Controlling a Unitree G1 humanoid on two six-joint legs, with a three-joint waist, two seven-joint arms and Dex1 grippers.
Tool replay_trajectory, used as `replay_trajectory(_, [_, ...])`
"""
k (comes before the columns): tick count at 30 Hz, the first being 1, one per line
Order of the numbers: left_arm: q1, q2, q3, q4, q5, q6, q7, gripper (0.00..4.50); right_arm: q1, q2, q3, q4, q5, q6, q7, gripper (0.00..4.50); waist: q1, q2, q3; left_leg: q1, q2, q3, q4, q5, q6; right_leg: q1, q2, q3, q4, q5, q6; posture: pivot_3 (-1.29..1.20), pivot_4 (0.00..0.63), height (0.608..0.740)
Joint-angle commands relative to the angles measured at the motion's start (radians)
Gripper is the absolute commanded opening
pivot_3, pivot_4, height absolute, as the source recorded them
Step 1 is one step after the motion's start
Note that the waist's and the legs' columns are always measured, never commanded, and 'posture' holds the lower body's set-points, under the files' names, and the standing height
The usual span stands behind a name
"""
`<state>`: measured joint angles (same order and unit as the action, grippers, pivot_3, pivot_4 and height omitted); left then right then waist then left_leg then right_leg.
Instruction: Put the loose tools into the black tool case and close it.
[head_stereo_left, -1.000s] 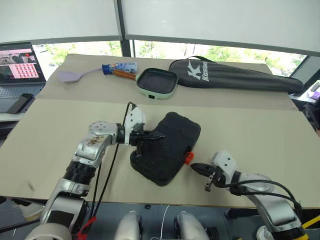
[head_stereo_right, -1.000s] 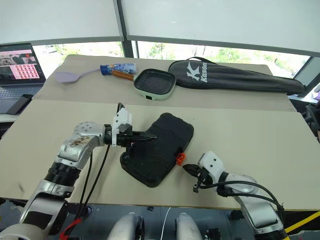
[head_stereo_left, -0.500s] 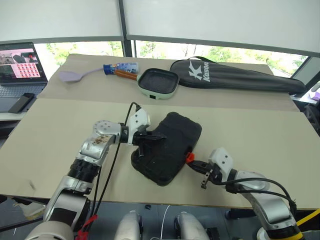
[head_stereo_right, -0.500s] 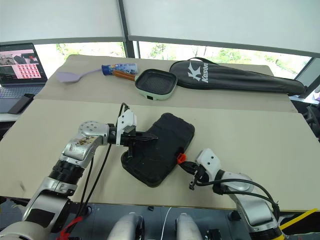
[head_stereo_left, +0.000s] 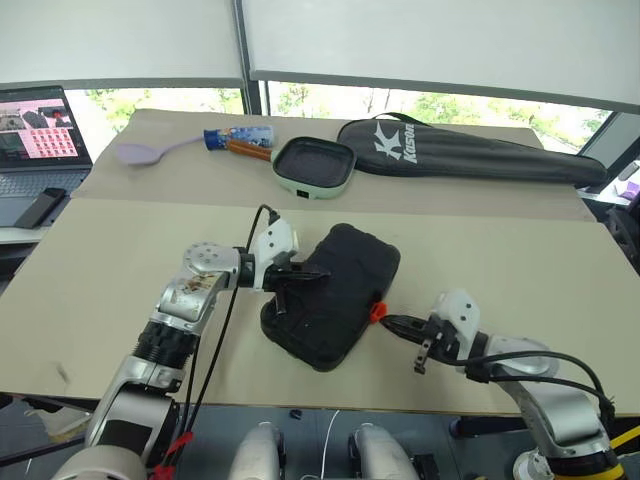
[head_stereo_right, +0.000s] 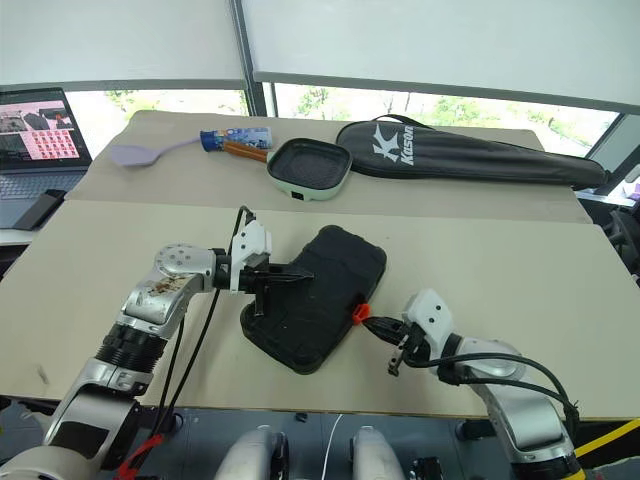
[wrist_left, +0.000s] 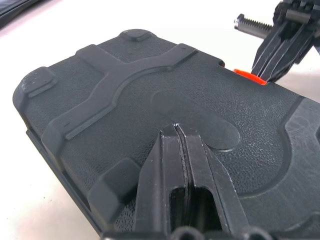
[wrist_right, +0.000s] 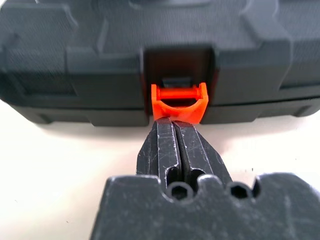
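Slipping off the orange latch is risked: right end effector closed empty, left end effector closed atop black tool case.

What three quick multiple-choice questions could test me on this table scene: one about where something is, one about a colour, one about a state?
1. Where does the left claw rest?
A. On top of the black tool case
B. Inside the green pan
C. On the laptop

2. What colour is the case's latch?
A. Blue
B. Orange
C. White

3. What state is the case in?
A. Wide open
B. Lid down
C. Standing on end

Answers:
1. A, the left wrist view shows its shut fingers lying on the textured lid.
2. B, the right wrist view shows the orange latch right at the tip of the shut right claw.
3. B, both shells meet all round and the case lies flat on the table.
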<state>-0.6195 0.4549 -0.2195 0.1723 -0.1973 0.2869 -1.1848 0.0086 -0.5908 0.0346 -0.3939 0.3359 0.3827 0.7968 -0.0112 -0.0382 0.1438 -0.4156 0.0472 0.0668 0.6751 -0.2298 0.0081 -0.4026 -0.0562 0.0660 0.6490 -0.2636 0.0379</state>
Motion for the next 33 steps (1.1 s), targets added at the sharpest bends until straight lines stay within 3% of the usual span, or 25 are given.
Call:
replay_trajectory(1, [0.038, -0.022, -0.082, -0.002, 0.026, 0.016, -0.016, 0.00, -0.032, 0.002, -0.019, -0.064, 0.039, 0.000, 0.003, 0.05, 0.000, 0.001, -0.001, 0.000, 0.000, 0.000, 0.000, 0.000, 0.000, 0.000, 0.000, 0.000, 0.000, 0.000, 0.000, 0.00, 0.150, 0.740])
replay_trajectory(17, [0.035, -0.034, -0.107, 0.028, 0.069, 0.017, -0.024, 0.00, -0.032, -0.054, 0.032, -0.016, -0.051, 0.064, -0.019, 0.05, 0.007, 0.007, -0.005, 0.012, -0.001, 0.000, 0.001, -0.001, 0.001, 0.014, -0.001, 0.000, -0.002, -0.001, 0.001, 0.00, 0.150, 0.740])
replay_trajectory(33, [0.052, -0.025, -0.116, 0.035, 0.080, 0.026, -0.022, 0.00, -0.170, 0.038, 0.107, 0.081, -0.084, 0.016, -0.005, 0.05, 0.000, 0.008, -0.006, 0.012, -0.001, -0.001, 0.001, -0.001, 0.001, 0.013, -0.001, 0.000, -0.002, -0.001, 0.001, 0.00, 0.150, 0.740])
